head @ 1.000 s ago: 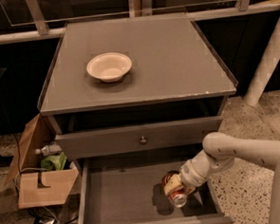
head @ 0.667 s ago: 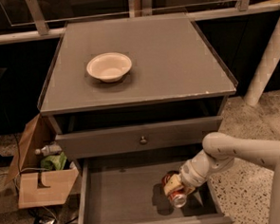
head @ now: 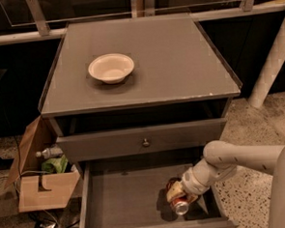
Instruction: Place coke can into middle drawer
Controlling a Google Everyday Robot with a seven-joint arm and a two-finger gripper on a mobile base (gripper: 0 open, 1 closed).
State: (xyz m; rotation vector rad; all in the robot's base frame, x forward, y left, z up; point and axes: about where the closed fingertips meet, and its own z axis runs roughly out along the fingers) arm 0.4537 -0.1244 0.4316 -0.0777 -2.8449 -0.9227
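The arm and the can have shifted slightly lower since a second ago; the open drawer sits where it did. Nearest the camera, the middle drawer is pulled out, its dark flat floor bare on the left and in the middle. In its right half the gripper reaches down, pinched around the coke can. The can is tilted, with one silver end turned toward the front of the drawer. It sits low over the drawer floor, and whether it touches the floor cannot be told. A dark shadow lies on the floor just to the left of the can. The pale arm runs from the gripper up and out over the drawer's right wall. To the left of the cabinet, a cardboard box stands on the ground, with a clear bottle and something green inside it. Above the open drawer is a closed drawer front with a small round knob. Farther back, a white bowl sits upright on the left part of the grey cabinet top.
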